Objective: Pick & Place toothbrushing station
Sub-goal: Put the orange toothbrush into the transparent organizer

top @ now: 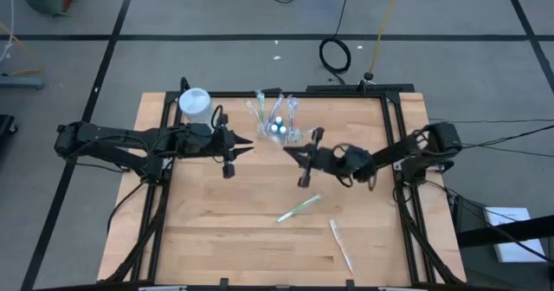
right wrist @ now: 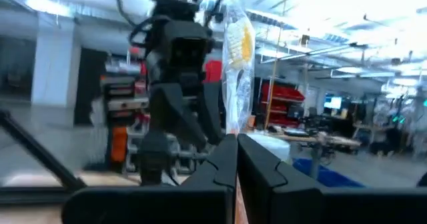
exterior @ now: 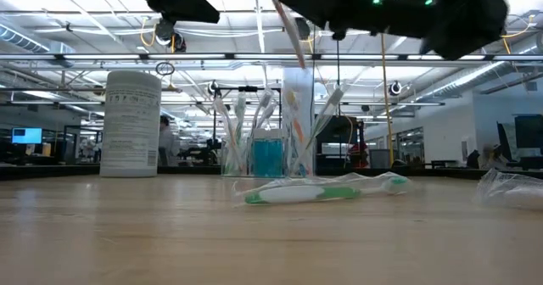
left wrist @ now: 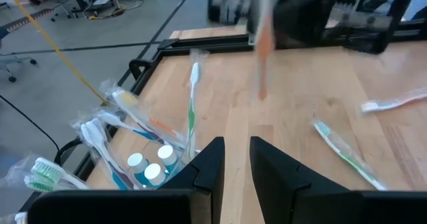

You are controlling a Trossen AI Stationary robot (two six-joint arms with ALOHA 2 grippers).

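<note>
Here the left gripper [top: 232, 155] hovers empty and partly parted left of the clear cup [top: 279, 128] crowded with toothbrushes, while the right gripper [top: 309, 155], just right of the cup, is clenched on a wrapped orange toothbrush [right wrist: 238, 57], with two more toothbrushes [top: 299, 208] lying nearer the table's [top: 216, 230] front.

We look straight down on the whole table [top: 216, 239], level across it from its surface, and forward from each wrist; three views share the clear cup [top: 279, 132] of brushes.
</note>
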